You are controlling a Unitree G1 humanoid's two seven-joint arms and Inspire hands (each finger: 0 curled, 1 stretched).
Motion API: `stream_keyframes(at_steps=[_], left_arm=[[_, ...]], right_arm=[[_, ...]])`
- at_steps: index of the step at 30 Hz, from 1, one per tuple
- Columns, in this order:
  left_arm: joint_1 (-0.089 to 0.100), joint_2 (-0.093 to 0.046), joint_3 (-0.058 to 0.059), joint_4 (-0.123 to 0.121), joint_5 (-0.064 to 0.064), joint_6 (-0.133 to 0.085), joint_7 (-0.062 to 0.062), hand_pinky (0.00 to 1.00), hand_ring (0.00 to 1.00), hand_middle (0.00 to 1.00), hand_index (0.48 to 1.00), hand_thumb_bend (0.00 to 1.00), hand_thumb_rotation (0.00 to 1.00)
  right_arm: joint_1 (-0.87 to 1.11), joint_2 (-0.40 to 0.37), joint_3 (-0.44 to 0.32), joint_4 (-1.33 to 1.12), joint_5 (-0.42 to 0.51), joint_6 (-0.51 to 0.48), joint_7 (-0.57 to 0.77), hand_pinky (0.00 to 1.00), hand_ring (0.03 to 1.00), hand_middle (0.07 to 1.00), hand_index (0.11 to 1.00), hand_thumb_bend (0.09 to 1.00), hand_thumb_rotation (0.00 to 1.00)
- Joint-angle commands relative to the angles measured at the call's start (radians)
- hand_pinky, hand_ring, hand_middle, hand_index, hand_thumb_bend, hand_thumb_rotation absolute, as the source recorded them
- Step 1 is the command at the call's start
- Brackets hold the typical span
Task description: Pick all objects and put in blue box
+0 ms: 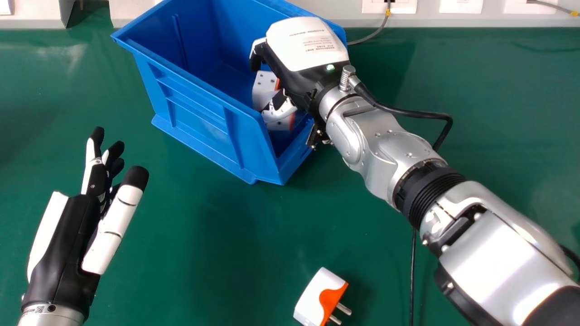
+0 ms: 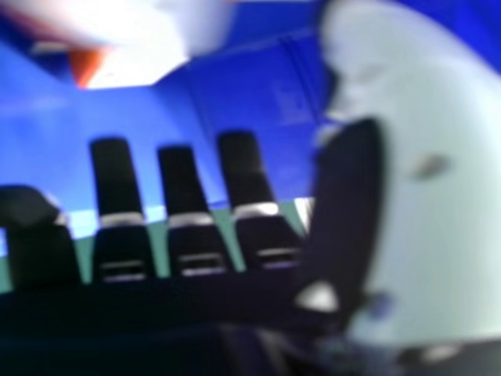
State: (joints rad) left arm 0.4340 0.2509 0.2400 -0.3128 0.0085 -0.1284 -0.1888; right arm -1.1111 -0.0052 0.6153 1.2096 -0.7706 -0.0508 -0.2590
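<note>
The right robot hand [image 1: 308, 50] is held nearly closed within the blue box [image 1: 195, 113]; if snagged by it, the white-and-orange device [image 1: 264, 83] beneath could be dragged out. A plug adapter [image 1: 317, 296] is seen on the table [image 1: 217, 235], right of the left robot hand [image 1: 68, 240].

The green bench [image 1: 204, 226] is bordered at its far edge by a pale ledge [image 1: 430, 20]. White plates [image 1: 461, 6] and grey cables [image 1: 379, 31] are seen there, and soft light is reflected on the bench.
</note>
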Motion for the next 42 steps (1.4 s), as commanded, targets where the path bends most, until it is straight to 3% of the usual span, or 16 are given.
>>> stream_keyframes(at_steps=[1, 4, 6, 11, 17, 21, 28, 36, 42], left_arm=[[-0.007, 0.017, 0.004, 0.006, 0.028, -0.035, 0.010, 0.93, 0.98, 0.99, 0.975, 0.68, 0.96], [-0.009, 0.025, 0.006, 0.016, 0.062, -0.059, 0.016, 0.93, 0.98, 0.99, 0.976, 0.67, 0.97], [-0.011, 0.024, 0.006, 0.018, 0.068, -0.060, 0.018, 0.94, 0.98, 0.99, 0.977, 0.66, 0.99], [-0.024, 0.022, 0.000, 0.022, 0.069, -0.047, 0.021, 0.94, 0.98, 0.99, 0.978, 0.65, 1.00], [-0.038, 0.019, -0.005, 0.033, 0.068, -0.045, 0.020, 0.95, 0.98, 0.99, 0.978, 0.64, 1.00], [-0.040, 0.018, -0.008, 0.026, 0.065, -0.035, 0.019, 0.95, 0.99, 0.99, 0.978, 0.64, 1.00], [-0.051, 0.025, -0.004, 0.047, 0.062, -0.042, 0.016, 0.94, 0.99, 0.99, 0.979, 0.65, 1.00], [-0.027, 0.019, -0.007, 0.050, 0.067, -0.060, 0.017, 0.94, 0.99, 0.99, 0.981, 0.65, 1.00], [-0.005, 0.009, -0.009, 0.076, 0.059, -0.088, 0.020, 0.94, 0.99, 0.99, 0.977, 0.66, 1.00]], right_arm=[[-0.011, -0.015, -0.003, -0.028, 0.000, 0.008, -0.013, 0.75, 0.935, 0.987, 0.968, 0.429, 0.58], [-0.010, -0.017, -0.001, -0.032, -0.004, 0.013, -0.021, 0.76, 0.947, 0.992, 0.977, 0.435, 0.57], [-0.007, -0.020, -0.005, -0.039, -0.002, 0.012, -0.023, 0.76, 0.960, 0.997, 0.986, 0.449, 0.57], [0.008, -0.035, -0.021, -0.066, 0.013, 0.010, -0.030, 0.77, 0.967, 1.000, 0.993, 0.453, 0.55], [0.100, -0.061, -0.092, -0.208, 0.068, 0.050, -0.037, 0.76, 0.958, 1.000, 0.989, 0.424, 0.52], [0.229, -0.106, -0.141, -0.433, 0.079, 0.090, -0.040, 0.76, 0.955, 1.000, 0.986, 0.395, 0.47], [0.504, -0.242, -0.193, -0.951, 0.007, 0.155, 0.003, 0.76, 0.949, 1.000, 0.973, 0.364, 0.36], [0.866, -0.332, -0.305, -1.457, -0.035, 0.159, 0.003, 0.76, 0.956, 1.000, 0.977, 0.357, 0.35], [1.154, -0.317, -0.358, -1.627, -0.038, 0.125, -0.037, 0.76, 0.949, 1.000, 0.971, 0.383, 0.38]])
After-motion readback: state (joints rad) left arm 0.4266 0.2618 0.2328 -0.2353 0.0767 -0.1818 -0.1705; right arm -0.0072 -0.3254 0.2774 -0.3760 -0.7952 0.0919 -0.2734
